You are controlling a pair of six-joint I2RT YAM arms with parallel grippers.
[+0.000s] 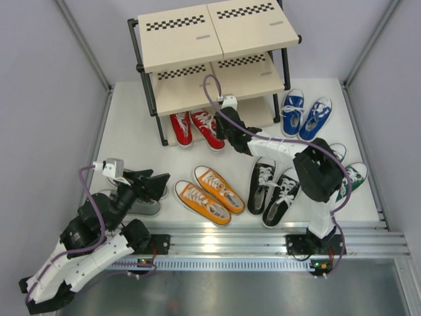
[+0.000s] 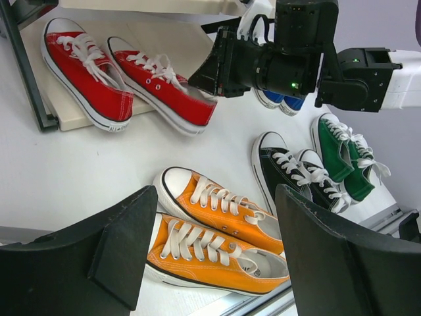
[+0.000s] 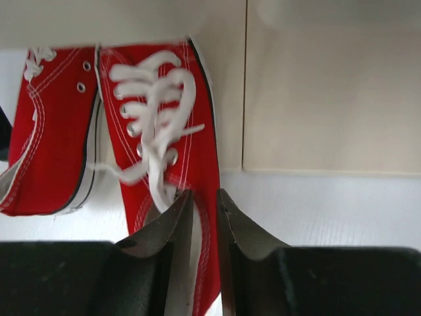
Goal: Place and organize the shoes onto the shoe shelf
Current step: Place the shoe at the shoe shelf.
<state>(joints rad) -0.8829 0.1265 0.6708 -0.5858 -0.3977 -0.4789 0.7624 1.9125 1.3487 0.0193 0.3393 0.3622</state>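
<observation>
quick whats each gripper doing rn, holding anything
left gripper: open, holding nothing.
right gripper: fingers nearly together at the heel of the red shoe; whether it grips cannot be told.

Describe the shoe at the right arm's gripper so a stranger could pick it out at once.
Find the three-tier shoe shelf at the table's far end; on the left half of its lowest board two red sneakers lie toes-in. Seen from the arms, it is the right-hand red sneaker, with the right gripper at its heel; its twin to the left is untouched.
</observation>
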